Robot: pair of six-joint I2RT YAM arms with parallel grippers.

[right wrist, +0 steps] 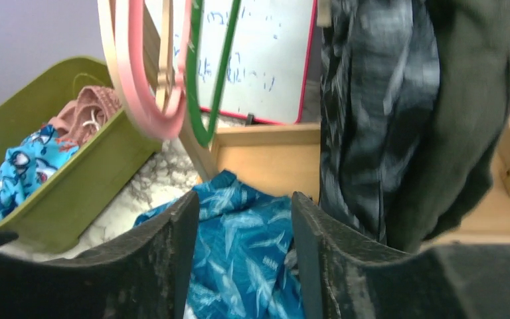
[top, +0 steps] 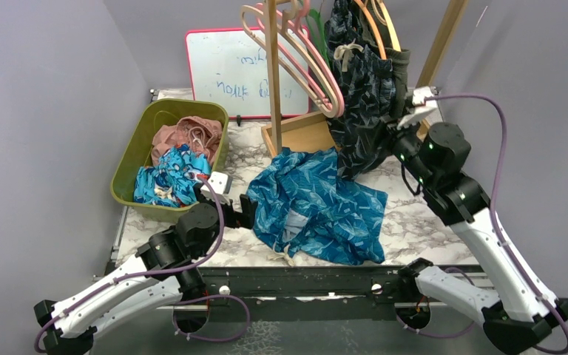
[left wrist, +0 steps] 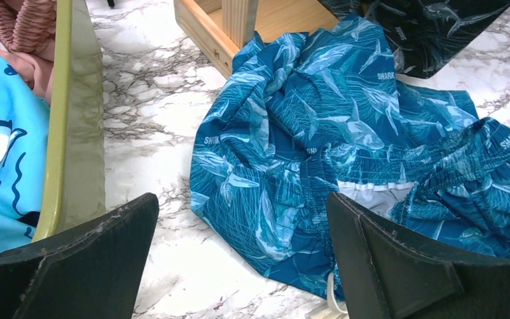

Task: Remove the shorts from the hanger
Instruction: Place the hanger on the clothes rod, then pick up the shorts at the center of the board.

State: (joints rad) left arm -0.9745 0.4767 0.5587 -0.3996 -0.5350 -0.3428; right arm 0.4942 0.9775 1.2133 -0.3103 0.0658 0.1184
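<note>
Just beyond the left pincer (left wrist: 240,205), blue shorts (left wrist: 345,133) crumpled on the table (left wrist: 146,100).

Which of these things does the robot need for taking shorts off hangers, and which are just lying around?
For the job: hanging navy shorts, hanging olive shorts, blue shorts on the table, pink shorts and cartoon shorts in the green bin, hangers.
Just lying about: whiteboard.
</note>
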